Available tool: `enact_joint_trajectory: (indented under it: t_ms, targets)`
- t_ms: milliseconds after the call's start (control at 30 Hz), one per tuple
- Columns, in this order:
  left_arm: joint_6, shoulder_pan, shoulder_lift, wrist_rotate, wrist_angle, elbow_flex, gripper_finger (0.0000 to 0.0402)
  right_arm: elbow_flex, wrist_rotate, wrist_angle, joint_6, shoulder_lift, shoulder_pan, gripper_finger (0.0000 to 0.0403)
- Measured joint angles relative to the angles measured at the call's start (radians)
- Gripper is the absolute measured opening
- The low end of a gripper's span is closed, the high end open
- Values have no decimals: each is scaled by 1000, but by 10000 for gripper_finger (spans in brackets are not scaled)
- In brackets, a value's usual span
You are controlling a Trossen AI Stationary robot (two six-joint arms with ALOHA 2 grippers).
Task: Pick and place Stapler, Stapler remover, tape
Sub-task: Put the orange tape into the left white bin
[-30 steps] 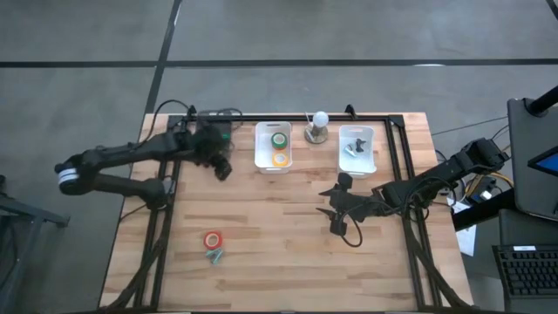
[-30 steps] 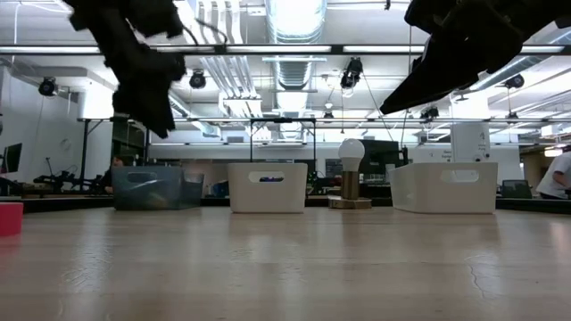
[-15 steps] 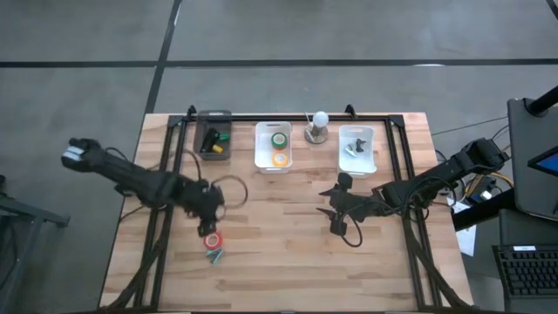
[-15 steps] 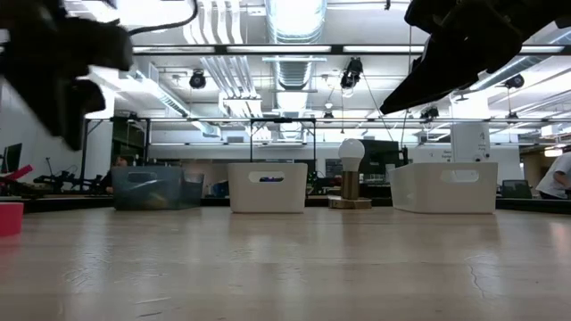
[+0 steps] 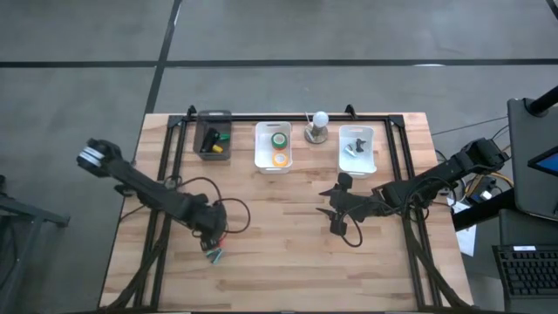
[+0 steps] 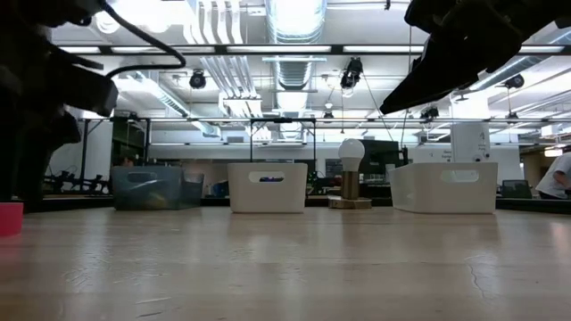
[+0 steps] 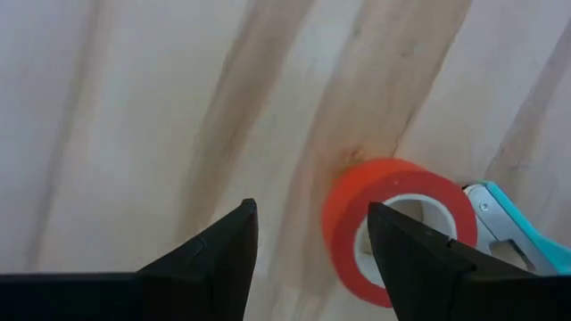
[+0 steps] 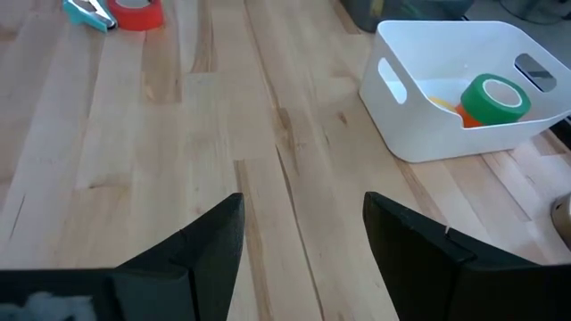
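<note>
The left gripper [image 5: 212, 237] is moving low over the near-left part of the table [image 5: 288, 262], right above the red tape roll [image 7: 397, 227], and its jaws are spread apart with nothing held between them; in the left wrist view the roll is seen flat on the wood, just off one fingertip [image 7: 415, 245] rather than between the two. A teal-handled staple remover [image 7: 508, 234] is lying right up against that roll, touching or nearly so. The stapler [image 5: 209, 139] is sat in the dark bin [image 5: 214, 117] at the far left of the bin row, with something green beside it. The green tape [image 5: 279, 139] and an orange roll [image 5: 279, 159] are in the middle white bin [image 5: 261, 148]. The right gripper [image 5: 334, 209] is held mid-table, well apart from all of that, jaws open wide and empty. A lamp with a round bulb [image 5: 319, 119] is stood between the two white bins.
</note>
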Motion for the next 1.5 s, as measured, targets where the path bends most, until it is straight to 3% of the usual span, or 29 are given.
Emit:
enact_joint_trajectory:
  t_ms: [233,1133,1300,1500]
  targets:
    - [3,0,70,61,18,0,213,0,0,-1,1,0,0,226]
    - [17,0,127,39,45,-2,211,0,0,-1,1,0,0,226]
    - [30,1,127,-40,97,-2,175,0,0,0,1,0,0,226]
    - [118,22,126,-160,191,-2,83,0,0,2,1,0,0,226]
